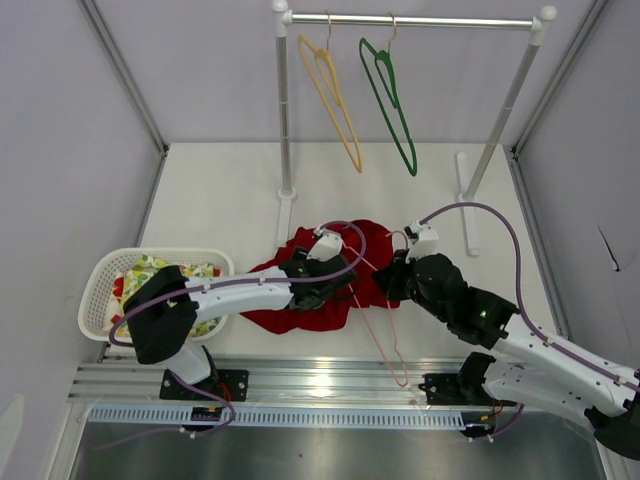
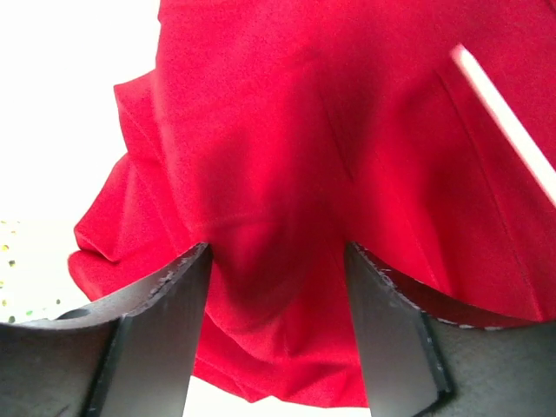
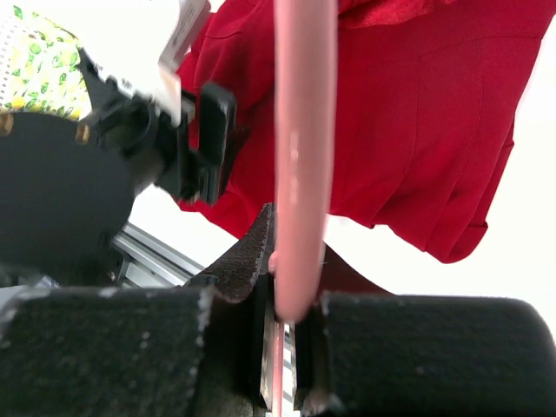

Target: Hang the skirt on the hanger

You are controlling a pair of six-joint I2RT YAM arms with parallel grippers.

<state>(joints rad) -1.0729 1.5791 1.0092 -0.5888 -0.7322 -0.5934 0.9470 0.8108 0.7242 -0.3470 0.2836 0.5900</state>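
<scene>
- Where the table reaches its left side, a white plastic lattice basket point(image 1: 97, 291) holds a white cloth with yellow-green floral print point(image 1: 148, 268).
- The plain deep-red soft fabric skirt point(image 1: 300, 312) lies crumpled on the table's middle, just right of the basket.
- The left gripper point(image 2: 278, 252) sits low over the skirt, its two dark fingers point(image 2: 161, 321) spread apart with red fabric bulging between them, not pinched.
- The thin pale pink wire-like hanger point(image 1: 385, 340) lies slanted across the skirt's right edge, its lower end toward the near rail.
- The right gripper point(image 3: 291, 300) is clamped tight on the hanger's pink rod.
- At the back, a white rail point(image 1: 420, 20) carries a yellow hanger point(image 1: 335, 95) and a green hanger point(image 1: 392, 105).
</scene>
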